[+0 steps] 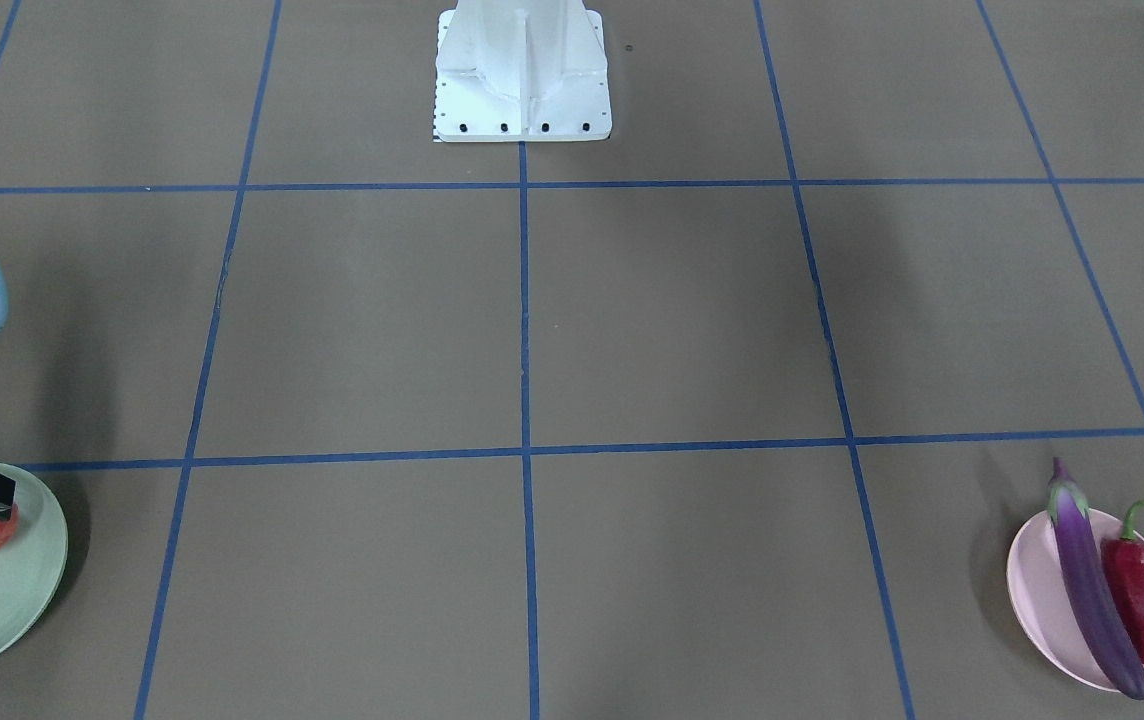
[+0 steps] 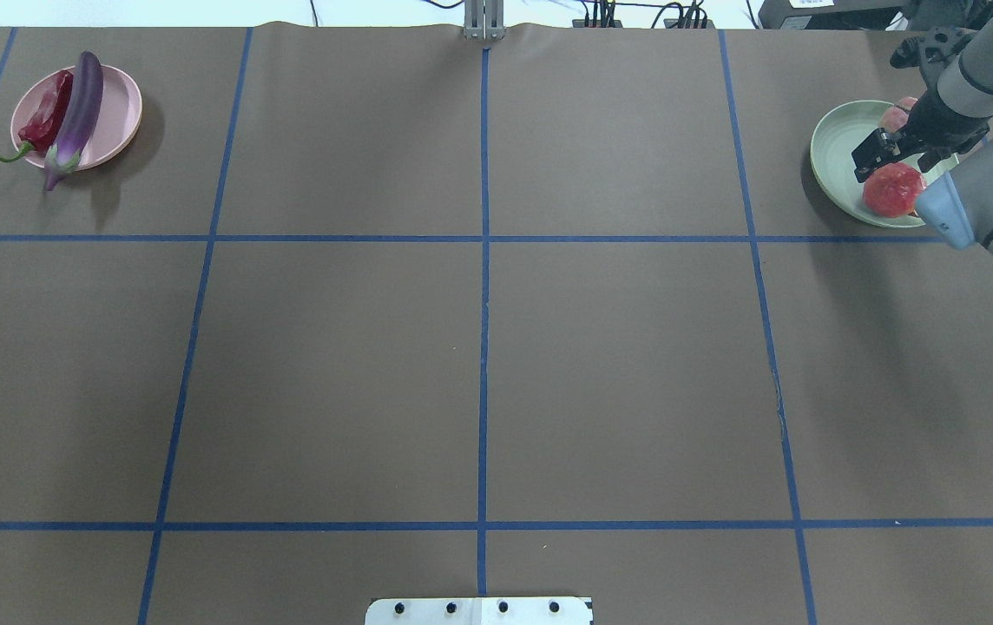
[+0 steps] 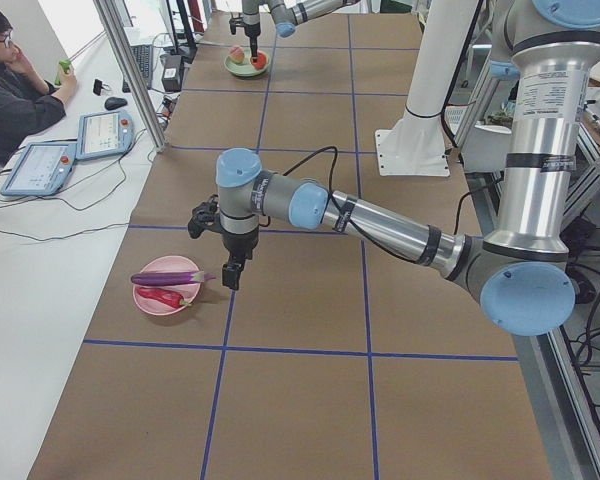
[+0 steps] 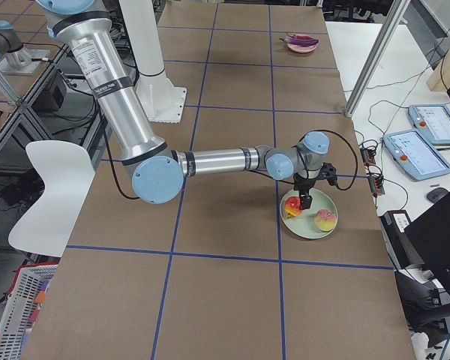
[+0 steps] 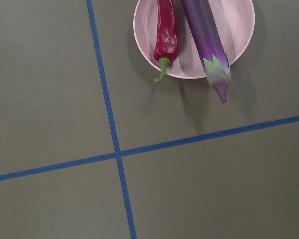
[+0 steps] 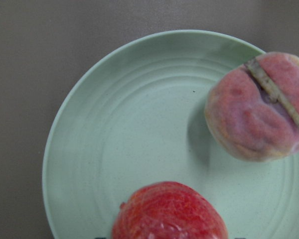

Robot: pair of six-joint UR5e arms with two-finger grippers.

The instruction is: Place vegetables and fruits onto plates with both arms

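Observation:
The purple eggplant [image 1: 1087, 590] and the red chili pepper [image 1: 1132, 590] lie side by side on the pink plate [image 1: 1032, 590]; the left wrist view shows them from above, eggplant [image 5: 204, 35] and chili [image 5: 165, 35]. The peach [image 2: 896, 113] and the pomegranate-like fruit [image 2: 893, 189] rest on the green plate [image 2: 835, 165]. My right gripper [image 2: 894, 161] hangs just over the pomegranate-like fruit [image 6: 169, 211], jaws spread. My left gripper [image 3: 230, 275] hangs beside the pink plate [image 3: 150, 300], above the table; I cannot tell whether it is open or shut.
The white base block [image 1: 522, 80] stands mid-table at the robot's edge. Blue tape lines divide the brown table. An operator [image 3: 20, 80] sits with tablets [image 3: 102, 132] beyond the far edge, beside a metal post [image 3: 130, 70].

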